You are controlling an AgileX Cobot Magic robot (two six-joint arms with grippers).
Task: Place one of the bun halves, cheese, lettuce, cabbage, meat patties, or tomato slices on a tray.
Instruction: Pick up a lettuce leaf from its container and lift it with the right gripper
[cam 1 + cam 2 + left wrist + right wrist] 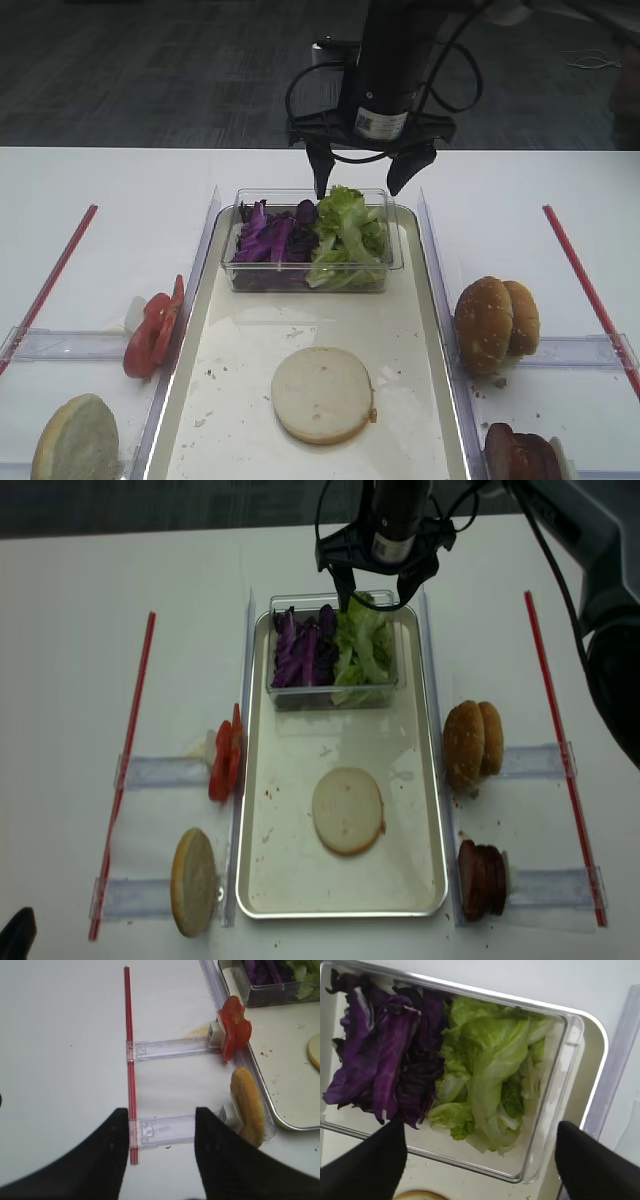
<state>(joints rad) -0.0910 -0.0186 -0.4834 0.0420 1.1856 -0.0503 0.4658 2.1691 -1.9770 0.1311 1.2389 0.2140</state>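
My right gripper (360,184) (480,1127) (373,598) hangs open just above the lettuce (347,235) (490,1060), with nothing between its fingers. Purple cabbage (270,240) (385,1055) lies left of the lettuce. On the silver tray (440,330) (436,810) lies a pale flat bun half (322,394) (348,810). Tomato slices (152,335) (234,1030) and another bun half (75,440) (247,1105) stand left of the tray. To its right are sesame bun halves (495,322) and meat patties (520,455). My left gripper (161,1115) is open over bare table. Cheese is out of view.
A clear plastic tub (390,262) (555,1090) at the tray's far end holds the leaves. Red strips (50,280) (590,290) (130,1060) run along both sides of the table. Clear plastic holders (170,1050) carry the food beside the tray.
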